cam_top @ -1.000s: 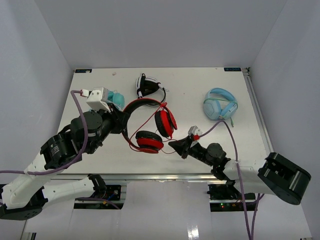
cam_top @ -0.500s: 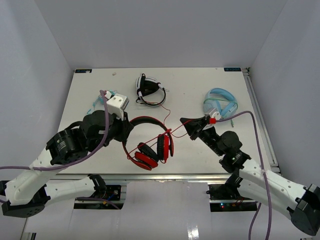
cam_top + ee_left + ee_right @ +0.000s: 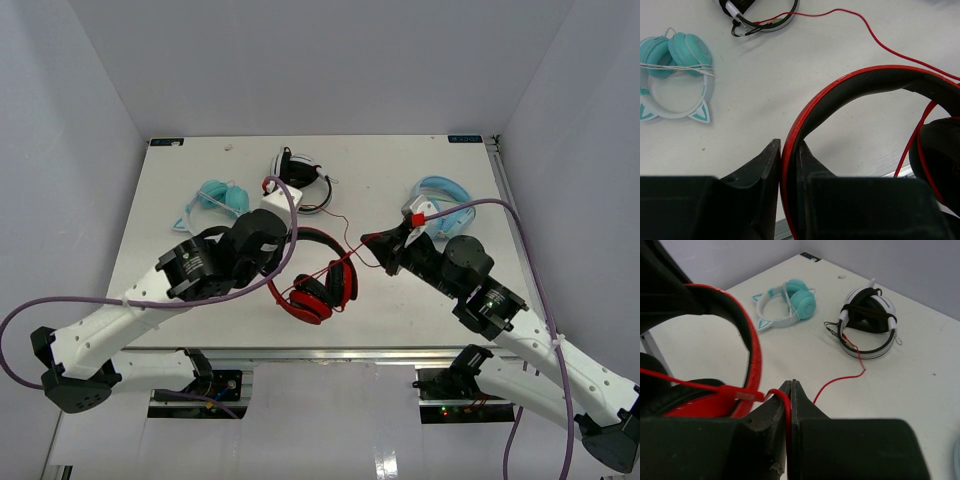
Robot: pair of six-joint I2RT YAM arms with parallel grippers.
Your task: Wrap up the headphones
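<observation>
The left end effector (image 3: 788, 150) is clamped on the headband (image 3: 855, 87) of the headphones (image 3: 318, 283), near the middle of the bench's (image 3: 200, 160) near edge. The right end effector (image 3: 790, 386) pinches their thin red cable (image 3: 839, 379). Winding seems to be in hand, and the next move calls for the right arm to loop the cable around the band, taut but not slipping.

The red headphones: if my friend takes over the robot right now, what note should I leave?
Grips: the left fingers are shut on the headband; the right fingers are shut on the thin red cable.
Where: the headphones are at the near middle of the table, between the arms.
Done: both grips are taken.
Left: loose cable trails toward the black-and-white pair. No full turn shows yet, so wind it around the headphones.
</observation>
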